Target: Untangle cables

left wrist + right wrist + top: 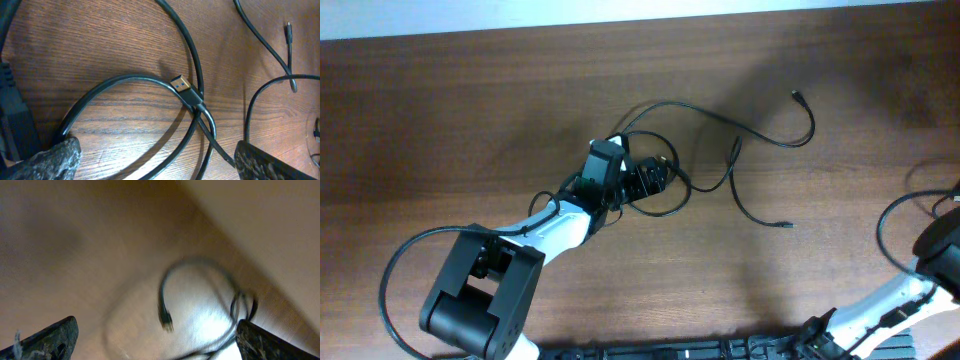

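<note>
Blurred look down at the brown worktop (75, 255) past the right claw (157, 339).
Its dark fingertips (50, 339) sit in the bottom corners, spread wide with nothing gripped. Black cables (164, 300) lie on the wood: one hooks over to a small plug end, with tighter loops near the right-hand fingertip.

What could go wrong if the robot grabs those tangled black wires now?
1. The open left pincer hangs over several crossing cables. Closing here, it might pinch two at once and pull the tangle tighter.
2. The plug lies right against another cable. If dragged, it could snag there.
</note>
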